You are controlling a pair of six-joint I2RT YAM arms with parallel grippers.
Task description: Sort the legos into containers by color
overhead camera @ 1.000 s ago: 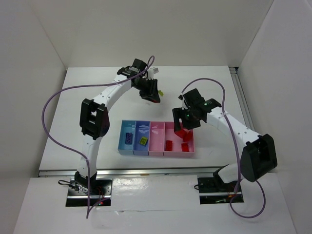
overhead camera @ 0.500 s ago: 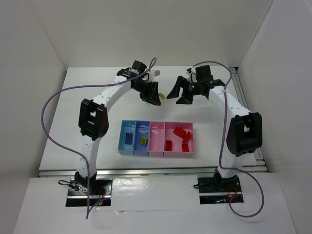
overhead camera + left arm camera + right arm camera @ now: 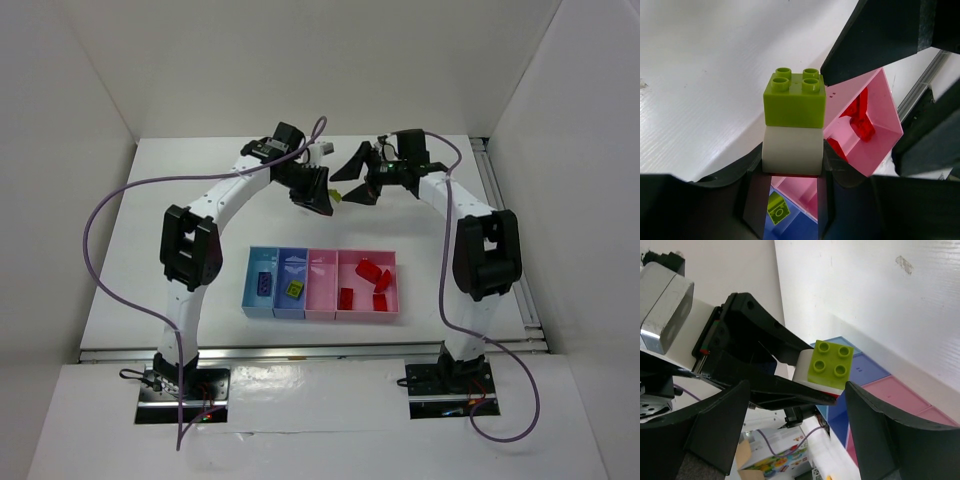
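My left gripper (image 3: 320, 196) (image 3: 792, 162) is shut on a pale brick (image 3: 792, 150) that carries a yellow-green brick (image 3: 795, 100) (image 3: 832, 362) (image 3: 341, 196) on top, held in the air behind the containers. A thin red edge shows under the pale brick. My right gripper (image 3: 356, 181) (image 3: 796, 390) is open, its fingers (image 3: 875, 435) just short of the yellow-green brick without touching it. The light blue tray (image 3: 255, 300) holds a dark blue brick (image 3: 263, 284). The darker blue tray (image 3: 290, 262) holds a yellow-green brick (image 3: 294, 289). Beside them are the pink tray (image 3: 322, 285) and the wider pink tray (image 3: 392, 262) with several red bricks (image 3: 367, 270).
White walls close in the table on the left, back and right. A purple cable (image 3: 110, 215) loops out from the left arm and another (image 3: 445, 290) from the right arm. A printed toy box (image 3: 775, 460) shows low in the right wrist view.
My right arm swung from over the wider pink tray, where a red brick now lies, up to the back next to the left gripper. Its jaws now point at the yellow-green brick. The left arm barely moved.
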